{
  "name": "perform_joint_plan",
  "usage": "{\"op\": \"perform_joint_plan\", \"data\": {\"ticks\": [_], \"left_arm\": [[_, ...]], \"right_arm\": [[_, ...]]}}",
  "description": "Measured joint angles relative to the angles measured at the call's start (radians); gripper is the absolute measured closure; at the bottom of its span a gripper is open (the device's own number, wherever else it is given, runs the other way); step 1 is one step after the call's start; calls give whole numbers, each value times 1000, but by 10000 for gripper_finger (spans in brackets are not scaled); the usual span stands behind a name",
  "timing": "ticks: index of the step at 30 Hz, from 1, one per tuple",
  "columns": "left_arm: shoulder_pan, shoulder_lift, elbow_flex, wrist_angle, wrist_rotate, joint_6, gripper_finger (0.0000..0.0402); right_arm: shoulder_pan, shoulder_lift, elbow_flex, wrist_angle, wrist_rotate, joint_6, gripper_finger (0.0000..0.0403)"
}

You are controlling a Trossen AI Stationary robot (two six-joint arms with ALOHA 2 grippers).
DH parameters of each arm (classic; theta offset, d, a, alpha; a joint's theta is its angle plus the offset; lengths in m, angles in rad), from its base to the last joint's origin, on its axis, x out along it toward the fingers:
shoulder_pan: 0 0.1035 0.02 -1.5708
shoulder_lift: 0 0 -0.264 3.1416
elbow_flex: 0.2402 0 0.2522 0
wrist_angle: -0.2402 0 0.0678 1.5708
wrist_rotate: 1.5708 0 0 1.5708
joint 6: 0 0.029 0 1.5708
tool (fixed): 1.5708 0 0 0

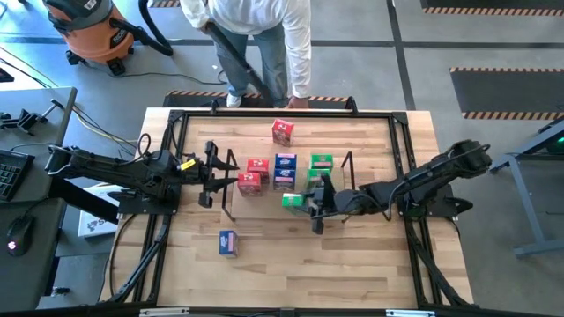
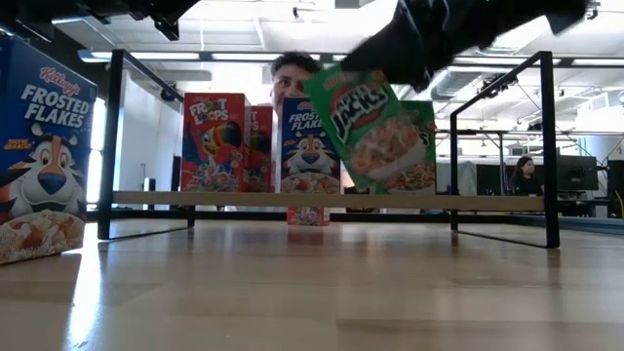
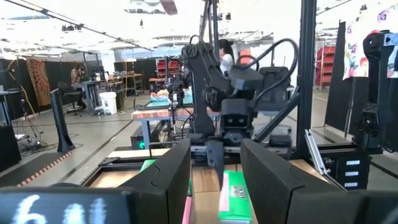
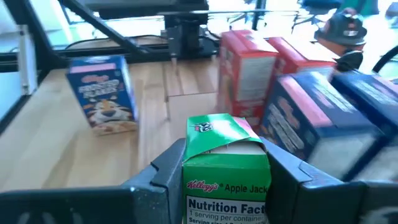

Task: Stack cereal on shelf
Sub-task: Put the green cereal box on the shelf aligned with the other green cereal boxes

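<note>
Right tool (image 4: pixel 227 177) clamping green cereal box (image 4: pixel 227 168), tilted, over shelf (image 2: pixel 322 201)

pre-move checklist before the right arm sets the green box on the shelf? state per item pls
1. Right gripper shut on the green Apple Jacks box: ok.
2. Box upright: not ok, tilted in the low view.
3. Free spot on the shelf: cannot tell; another green box stands by the blue boxes.
4. Left gripper clear of the drop spot: ok, at the shelf's far end by the red boxes.
5. Person clear of the table: not ok, at its edge.
</note>
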Motion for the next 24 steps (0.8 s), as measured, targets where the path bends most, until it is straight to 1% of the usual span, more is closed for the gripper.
{"op": "perform_joint_plan", "data": {"ticks": [4, 7, 10, 14, 17, 20, 24], "left_arm": [[0, 0, 0, 0, -1, 0, 271], [0, 0, 0, -1, -2, 2, 271], [0, 0, 0, -1, -3, 3, 271], [0, 0, 0, -3, -4, 5, 271], [0, 0, 0, -9, -5, 4, 271], [0, 0, 0, -10, -5, 4, 271], [0, 0, 0, -9, -5, 4, 271]], "right_arm": [[-9, -1, -62, 97, 31, -26, 269], [-10, -1, -63, 92, 53, -23, 258], [-10, -2, -39, 36, 57, -12, 233], [-13, -2, 19, -132, 55, 52, 197], [-13, -2, 78, -288, 54, 98, 178], [-13, -2, 149, -434, 45, 119, 171], [-13, -2, 246, -616, 45, 132, 170]]}}
